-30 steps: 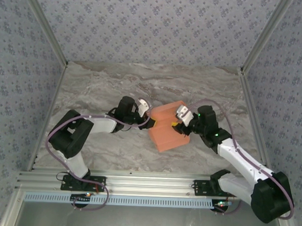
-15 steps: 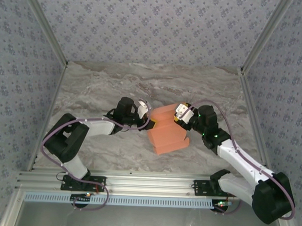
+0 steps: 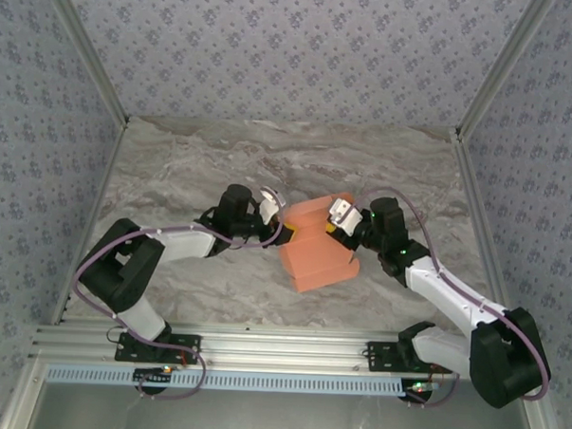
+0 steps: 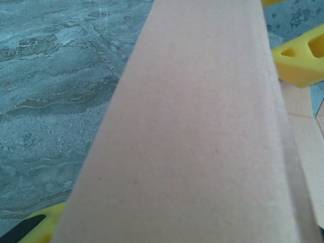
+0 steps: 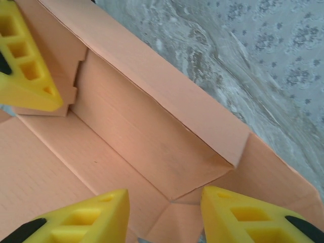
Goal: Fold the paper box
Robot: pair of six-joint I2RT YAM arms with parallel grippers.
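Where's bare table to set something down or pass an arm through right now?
Bare table lies along the far strip between the paper box and the back wall, and in the near strip between the box and the aluminium rail. Crowded at centre: left gripper is at the box's left side and right gripper at its right side.

Top cam high, behind, looking down at table (image 3: 174, 172); wrist cams v. close on paper box (image 3: 315, 249), shared by all.
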